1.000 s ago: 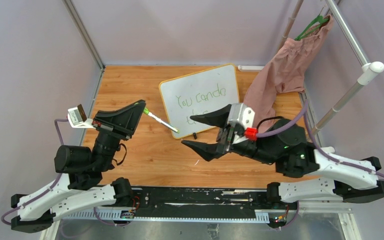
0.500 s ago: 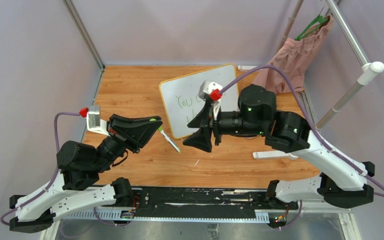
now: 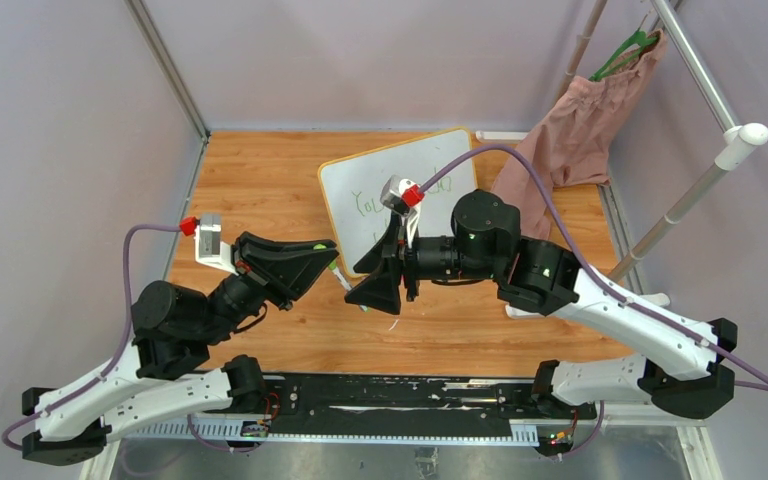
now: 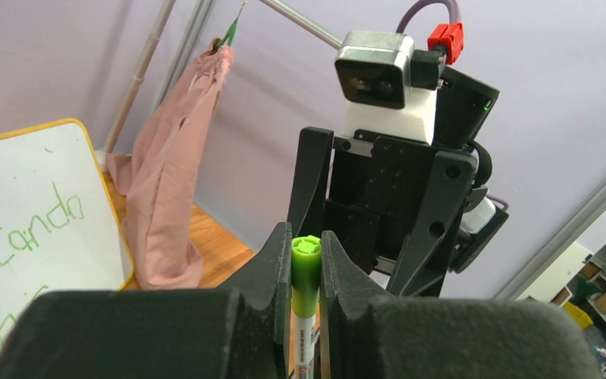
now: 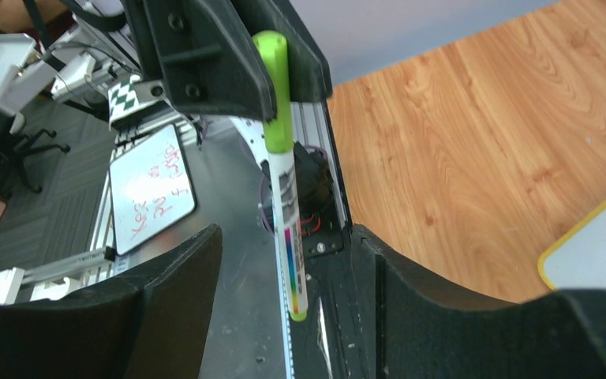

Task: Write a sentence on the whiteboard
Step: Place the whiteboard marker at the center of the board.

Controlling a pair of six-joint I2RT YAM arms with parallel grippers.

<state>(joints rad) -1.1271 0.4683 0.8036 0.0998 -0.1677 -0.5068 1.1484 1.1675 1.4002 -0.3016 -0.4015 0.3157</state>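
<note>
The left gripper (image 4: 305, 260) has its jaws closed on a marker (image 5: 282, 170), pinching it by the lime-green capped end so that the white barrel sticks out past the fingertips; seen from above, that barrel slants down toward the wooden worktop (image 3: 250, 180), a little in front of the board's near edge; the right gripper (image 3: 377, 275) faces the left one from just beside it, its jaws spread wide and holding nothing, one finger above the other in the overhead view; from the right wrist camera the free end of the marker lies in the gap between those two fingers, touching neither as far as can be seen; the whiteboard (image 3: 430, 160) sits at the far middle of the worktop, turned somewhat askew, its thin yellow-orange rim showing along the top and left sides, and the right arm crosses over its near part and hides much of it; whether it lies flat or leans I cannot tell; the sentence (image 4: 35, 229) is in thin green letters; the left wrist view reads "Cando" with the start of a lower line beneath it, cut off by the frame, while from above "You" and part of "Cando" show beside the right gripper; a pink garment (image 3: 570, 140) hangs from a green hanger on a white rail at the far right, its lower end just beside the board's right edge; a second small board with red writing (image 5: 151, 188) shows lower down, off the worktop.
</note>
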